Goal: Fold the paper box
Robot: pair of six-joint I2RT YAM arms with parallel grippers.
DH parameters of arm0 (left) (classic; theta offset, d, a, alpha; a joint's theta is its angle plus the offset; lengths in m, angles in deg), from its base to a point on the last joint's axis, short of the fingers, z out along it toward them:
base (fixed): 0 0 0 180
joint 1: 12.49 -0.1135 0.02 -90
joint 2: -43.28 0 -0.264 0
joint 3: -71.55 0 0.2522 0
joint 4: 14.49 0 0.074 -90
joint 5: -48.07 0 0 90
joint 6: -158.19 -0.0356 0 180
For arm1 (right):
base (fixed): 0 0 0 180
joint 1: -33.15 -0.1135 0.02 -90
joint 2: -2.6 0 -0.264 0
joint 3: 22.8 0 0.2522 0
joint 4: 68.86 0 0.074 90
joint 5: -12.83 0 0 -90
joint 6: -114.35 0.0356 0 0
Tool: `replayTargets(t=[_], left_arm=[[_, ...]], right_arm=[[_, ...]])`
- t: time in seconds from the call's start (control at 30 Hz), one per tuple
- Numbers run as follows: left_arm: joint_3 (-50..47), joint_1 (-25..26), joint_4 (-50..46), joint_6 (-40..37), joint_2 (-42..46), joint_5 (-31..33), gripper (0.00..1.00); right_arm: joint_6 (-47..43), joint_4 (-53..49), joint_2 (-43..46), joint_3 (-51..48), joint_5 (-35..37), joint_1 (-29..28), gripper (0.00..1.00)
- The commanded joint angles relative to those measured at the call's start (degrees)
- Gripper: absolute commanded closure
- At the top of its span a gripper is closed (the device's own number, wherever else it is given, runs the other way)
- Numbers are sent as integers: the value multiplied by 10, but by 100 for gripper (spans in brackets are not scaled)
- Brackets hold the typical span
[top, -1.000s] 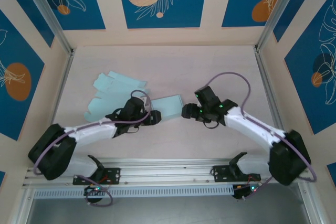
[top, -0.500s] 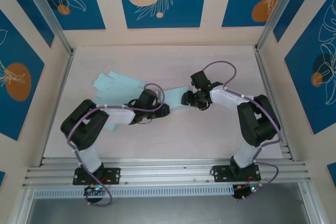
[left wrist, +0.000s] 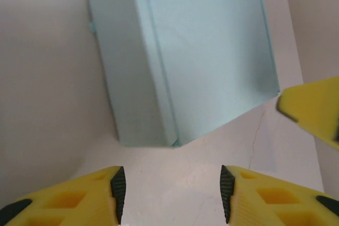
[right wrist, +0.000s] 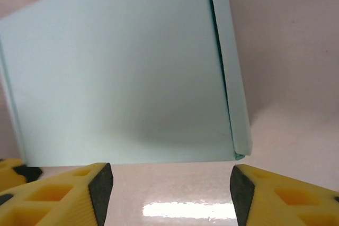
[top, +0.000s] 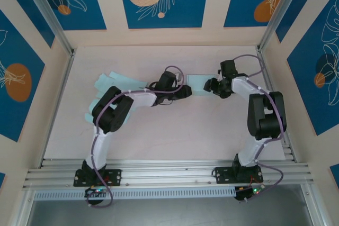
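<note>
Paper box point(left wrist: 185, 51): smooth matte pale-teal card, rectangular, with a creased strip along one side. It lies at the far centre of the pale table point(top: 159, 130), probably flat, though the overhead view is too small for me to be sure. Left arm reaches forward and bends right, right arm points left. The left gripper point(left wrist: 169, 186) and right gripper point(right wrist: 167, 183) face the box from opposite edges, with yellow fingers and ribbed black pads apart, holding nothing.

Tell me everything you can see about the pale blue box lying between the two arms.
The pale blue box looks like thin matte card, folded into a low, flat shape with a broad smooth top panel and a narrow side wall along a crease. It lies flat on the table, toward the far side, between the open left tool and the open right tool. Neither tool grips it.
</note>
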Motion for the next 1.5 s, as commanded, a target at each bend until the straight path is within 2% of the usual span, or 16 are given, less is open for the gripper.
replayTargets(t=[0.0, 0.1, 0.2, 0.3, 0.47, 0.7, 0.83, 0.9, 0.97, 1.17, 1.2, 1.3, 1.33, 1.47], left_arm=[[-55, -16, -9, 6, 86, -6, 40], [-105, -49, -52, -34, 181, 2, 22], [-131, -113, -149, -111, 269, 37, 1], [-153, -199, -218, -168, 334, 70, 0], [-197, -330, -236, -209, 400, 86, 0], [-216, -440, -223, -242, 420, 83, 0], [-214, -478, -215, -245, 413, 65, 0], [-214, -489, -211, -247, 411, 61, 0], [-213, -498, -208, -251, 410, 58, 0], [-197, -519, -212, -278, 395, 30, 0], [-192, -521, -217, -288, 390, 24, 0], [-171, -525, -242, -326, 375, -3, 0], [-163, -525, -250, -341, 368, -12, 0], [-139, -526, -282, -396, 348, -41, 0]], right_arm=[[-7, -38, 73, 24, -8, -15, 33], [16, -59, 117, 27, 11, -62, 29], [57, -60, 138, 25, 25, -127, 26], [126, -10, 126, 15, 18, -203, 20], [230, 74, 19, 45, 12, -304, 10], [299, 94, -156, 172, -8, -369, 14], [318, 101, -226, 230, -32, -375, 22], [316, 87, -264, 274, -25, -377, 23], [316, 66, -303, 323, -26, -377, 29], [305, 6, -399, 447, -17, -376, 56], [296, -6, -407, 461, -11, -373, 65], [253, -7, -396, 454, 6, -363, 92], [228, 4, -381, 442, 5, -356, 98], [75, 88, -296, 338, -17, -331, 100]])
